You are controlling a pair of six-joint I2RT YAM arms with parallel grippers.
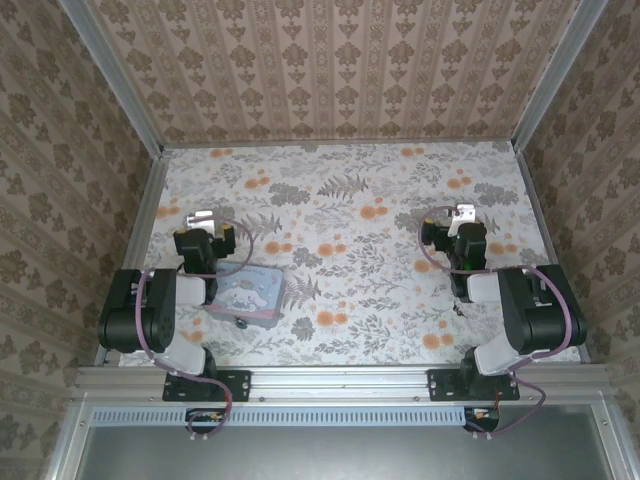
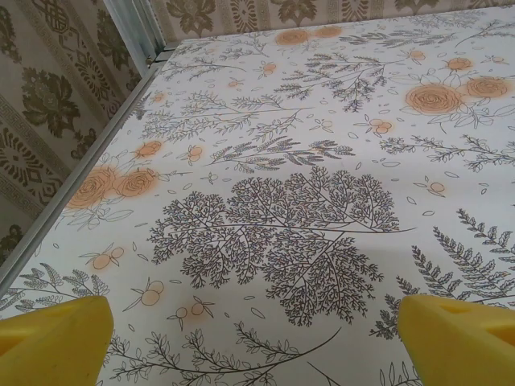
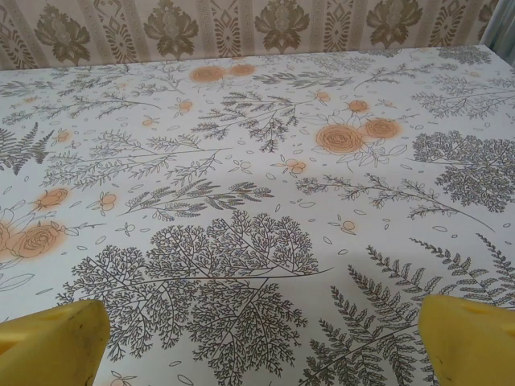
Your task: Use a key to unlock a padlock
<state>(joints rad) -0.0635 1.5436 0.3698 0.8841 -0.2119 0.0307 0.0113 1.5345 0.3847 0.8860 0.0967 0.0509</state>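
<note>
Left end effector [image 1: 205, 218] and right end effector [image 1: 462, 213] stand wide, empty. Presumed padlock [image 1: 241, 322], too small to confirm, lies beside the tin [image 1: 250, 290], behind the left, the nearer arm.

The left arm [image 1: 140, 315] and right arm [image 1: 535, 310] were alike: bulky black joint housings joined by pale grey-white links. A lilac cable [image 1: 147, 305] ran along the left arm behind its pincer, and a like cable [image 1: 573, 318] looped down the right. The left pincer [image 1: 205, 217] and right pincer [image 1: 462, 213] each had a black body tipped with a bright silvery-white part. The left fingers [image 2: 52, 342] and right fingers [image 3: 471, 342] were plain yellow, blunt and smooth. Far behind each pincer sat a flat black plate [image 1: 205, 384].
</note>
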